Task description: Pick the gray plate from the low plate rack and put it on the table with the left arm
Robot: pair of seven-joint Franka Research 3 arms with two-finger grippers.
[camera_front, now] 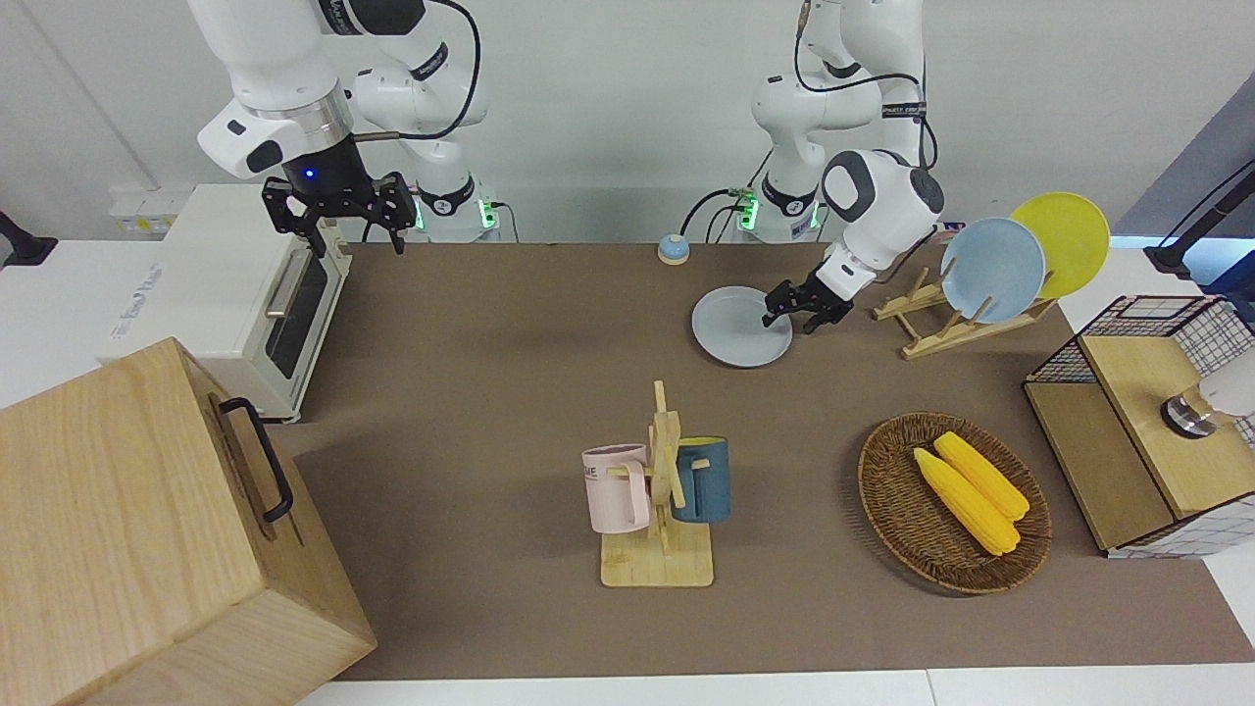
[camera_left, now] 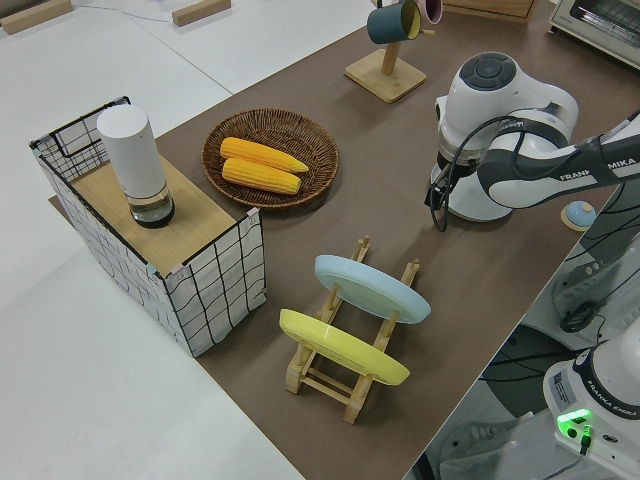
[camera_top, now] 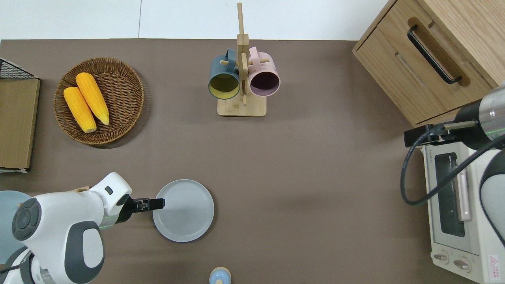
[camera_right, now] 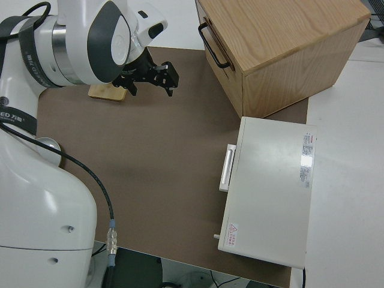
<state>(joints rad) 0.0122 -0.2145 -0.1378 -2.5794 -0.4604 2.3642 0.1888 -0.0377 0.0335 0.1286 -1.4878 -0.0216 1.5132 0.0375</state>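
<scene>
On the table (camera_top: pixel 300 165) the gray plate (camera_top: pixel 185 213) lies flat — left gripper (camera_top: pixel 154 204) at its rim, fingers open

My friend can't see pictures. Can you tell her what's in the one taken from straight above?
A gray plate lies flat on the brown table, with the left gripper at its rim. Farther from the robots are a basket holding two corn cobs and a wooden stand with two mugs.

Gray plate (camera_top: pixel 185 215) lies on the table (camera_top: pixel 315 177) beside the low plate rack (camera_front: pixel 946 328).
</scene>
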